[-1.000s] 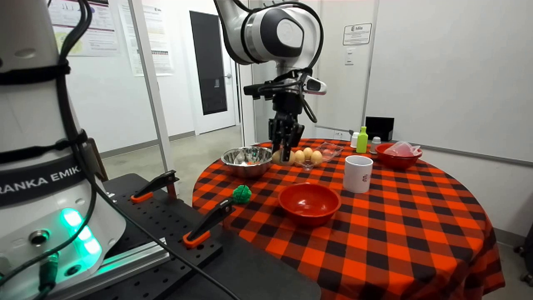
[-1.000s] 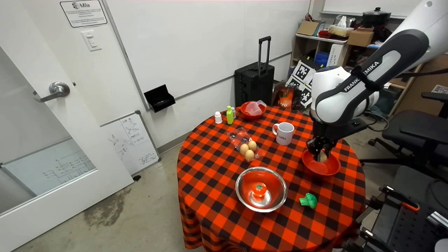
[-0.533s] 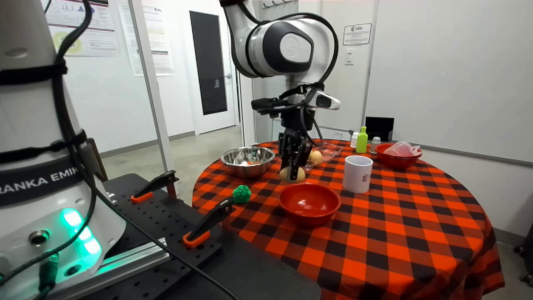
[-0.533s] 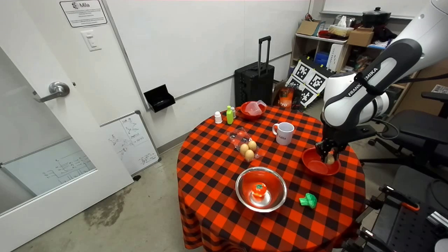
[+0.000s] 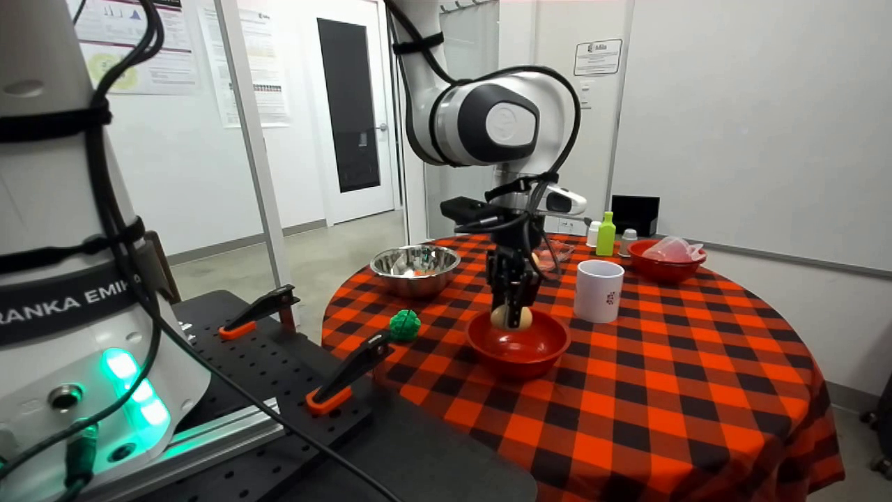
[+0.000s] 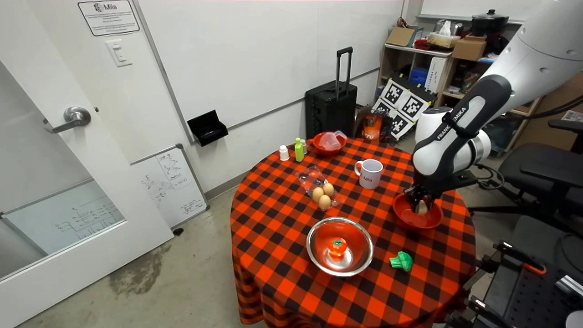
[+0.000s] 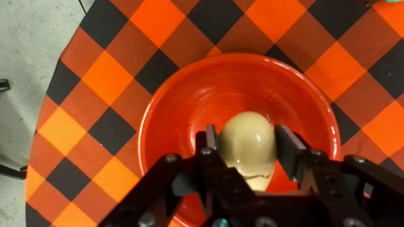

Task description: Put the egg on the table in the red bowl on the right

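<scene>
The tan egg (image 7: 247, 142) sits between both finger pads of my gripper (image 7: 247, 138), and the pads press its sides. It also shows in both exterior views, partly hidden by the fingers (image 5: 500, 318) (image 6: 422, 208). The glossy red bowl (image 5: 519, 359) stands on the round table with the red-and-black checked cloth (image 5: 697, 390). In the wrist view the bowl (image 7: 170, 107) lies right behind and below the egg. The egg is over the bowl, low, around rim height. I cannot tell whether it touches the inside.
A white mug (image 5: 599, 291) stands close by the bowl. A metal bowl (image 6: 314, 257) with a toy tomato, a green toy broccoli (image 6: 401, 261), three eggs (image 6: 324, 202) on clear packaging, another red bowl (image 6: 316, 145) and small bottles (image 6: 299, 150) are on the table.
My gripper has come down with the egg held in it. In an exterior view it moved right and down, from above the table to over the red bowl. The other things stayed put.
</scene>
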You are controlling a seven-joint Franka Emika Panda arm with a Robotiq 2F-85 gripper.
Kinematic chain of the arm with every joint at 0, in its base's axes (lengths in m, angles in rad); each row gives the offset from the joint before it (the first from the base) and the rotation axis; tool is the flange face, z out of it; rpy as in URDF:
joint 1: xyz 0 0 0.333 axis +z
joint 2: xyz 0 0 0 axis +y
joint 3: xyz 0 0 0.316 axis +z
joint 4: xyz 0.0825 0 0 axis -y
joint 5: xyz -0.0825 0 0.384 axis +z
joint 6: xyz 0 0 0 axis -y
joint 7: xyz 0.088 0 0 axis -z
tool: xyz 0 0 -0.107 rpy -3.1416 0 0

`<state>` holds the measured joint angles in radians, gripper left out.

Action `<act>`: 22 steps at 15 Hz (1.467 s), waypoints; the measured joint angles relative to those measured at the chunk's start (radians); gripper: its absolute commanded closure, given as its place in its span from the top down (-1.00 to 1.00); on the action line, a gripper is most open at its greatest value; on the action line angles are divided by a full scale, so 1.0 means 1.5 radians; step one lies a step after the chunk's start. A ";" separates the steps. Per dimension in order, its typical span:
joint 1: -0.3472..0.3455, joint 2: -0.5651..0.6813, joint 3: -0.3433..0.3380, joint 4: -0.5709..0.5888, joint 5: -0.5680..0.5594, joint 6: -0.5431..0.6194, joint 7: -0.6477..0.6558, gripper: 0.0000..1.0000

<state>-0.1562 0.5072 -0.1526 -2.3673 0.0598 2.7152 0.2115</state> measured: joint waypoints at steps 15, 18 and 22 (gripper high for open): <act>-0.004 0.121 0.001 0.108 0.008 0.000 0.000 0.35; -0.004 0.128 0.002 0.113 0.010 0.000 0.000 0.90; -0.004 0.130 0.002 0.114 0.012 0.000 0.000 1.00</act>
<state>-0.1623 0.7015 -0.1500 -2.1965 0.0772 2.7159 0.2121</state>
